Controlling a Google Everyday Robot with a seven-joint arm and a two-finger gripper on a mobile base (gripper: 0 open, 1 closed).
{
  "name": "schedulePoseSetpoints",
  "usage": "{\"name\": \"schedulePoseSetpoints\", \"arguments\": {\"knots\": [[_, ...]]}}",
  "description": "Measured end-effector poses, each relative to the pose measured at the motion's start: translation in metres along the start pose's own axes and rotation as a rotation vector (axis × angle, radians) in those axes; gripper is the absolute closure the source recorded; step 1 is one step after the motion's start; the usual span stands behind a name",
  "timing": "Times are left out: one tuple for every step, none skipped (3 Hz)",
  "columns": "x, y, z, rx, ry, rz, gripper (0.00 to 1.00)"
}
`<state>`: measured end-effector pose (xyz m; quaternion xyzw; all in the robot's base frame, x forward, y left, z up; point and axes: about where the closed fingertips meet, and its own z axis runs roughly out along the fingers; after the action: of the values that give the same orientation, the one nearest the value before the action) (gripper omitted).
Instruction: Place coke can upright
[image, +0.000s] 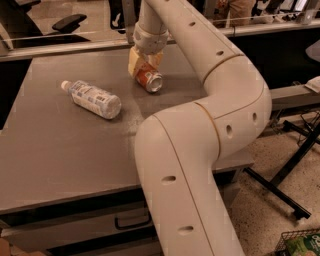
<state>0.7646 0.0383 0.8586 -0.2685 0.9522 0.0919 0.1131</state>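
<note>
The coke can (149, 80) is a small red can with silver ends. It lies on its side on the grey table (60, 145), towards the back middle, with one silver end facing the front right. My gripper (143, 64) hangs from the big cream arm, right over the can's far end and down against it. The gripper hides the can's far part.
A clear plastic water bottle (93, 98) with a white label lies on its side to the left of the can. The arm's large elbow (200, 150) covers the table's right front. A black stand (280, 185) is on the floor to the right, and drawers (130, 222) are below the table's front edge.
</note>
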Motion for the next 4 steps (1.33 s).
{"name": "schedulePoseSetpoints", "arguments": {"knots": [[-0.003,0.004,-0.021,-0.019,-0.040,-0.039,0.82],[-0.001,-0.002,-0.071,-0.042,-0.160,-0.088,1.00],[0.009,-0.011,-0.131,-0.064,-0.338,-0.148,1.00],[0.032,-0.005,-0.171,-0.100,-0.504,-0.242,1.00]]}}
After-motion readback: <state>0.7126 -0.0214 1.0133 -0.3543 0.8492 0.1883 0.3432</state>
